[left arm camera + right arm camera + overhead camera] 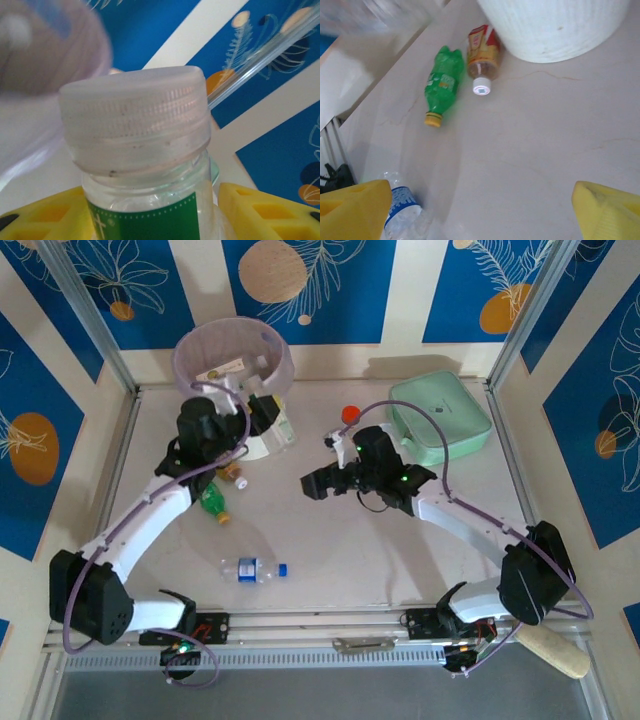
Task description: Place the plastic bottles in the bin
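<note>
While the left gripper (160, 220) is clamped on a clear, white-capped, green-labelled plastic bottle (135, 120) beside the tall white pink-lined bin (282, 362), which seems already part-filled, the right gripper (480, 210) hangs with jaws apart and empty, and more lie unbinned, among them a green yellow-capped bottle (442, 82) and a red-labelled bottle (482, 52) ahead of it, and a clear blue-capped bottle (253, 569) close by one finger.

table (400, 550) centre bare, bottles (213, 502) beside bin (282, 368)

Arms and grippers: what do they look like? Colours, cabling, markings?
Matching pair: left arm and right arm have white links, black joint housings, a lilac cable looping along each, green lights near the right wrist. The left gripper and right gripper are black-bodied with yellow fingers. No markings legible.
</note>
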